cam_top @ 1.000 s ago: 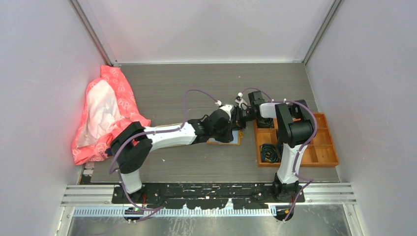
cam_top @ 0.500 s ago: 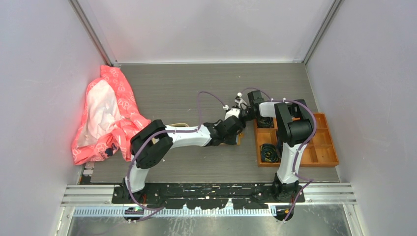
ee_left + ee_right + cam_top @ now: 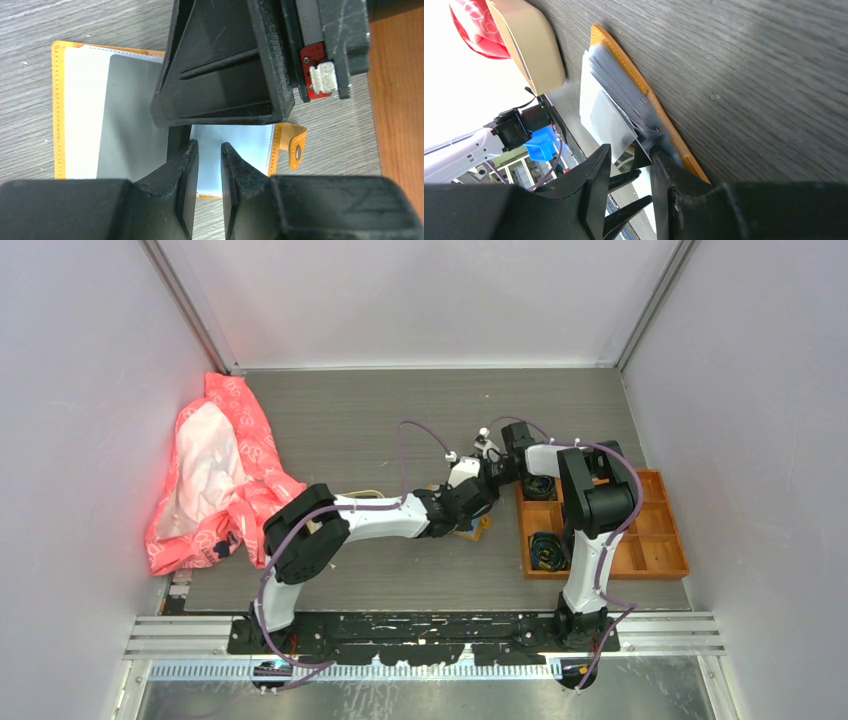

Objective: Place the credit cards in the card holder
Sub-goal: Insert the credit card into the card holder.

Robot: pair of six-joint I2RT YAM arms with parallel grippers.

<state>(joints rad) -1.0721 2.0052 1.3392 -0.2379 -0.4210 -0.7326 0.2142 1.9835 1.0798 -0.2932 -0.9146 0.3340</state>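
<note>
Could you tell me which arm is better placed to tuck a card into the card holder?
Probably the right. The right tool, tips parted, straddles the fanned pockets of the card holder. The left tool hovers over it, tips narrowly parted, the right tool crowding its path.

Pale grey walls [image 3: 420,300] enclose a dark wood-grain table [image 3: 350,410] on three sides.
</note>
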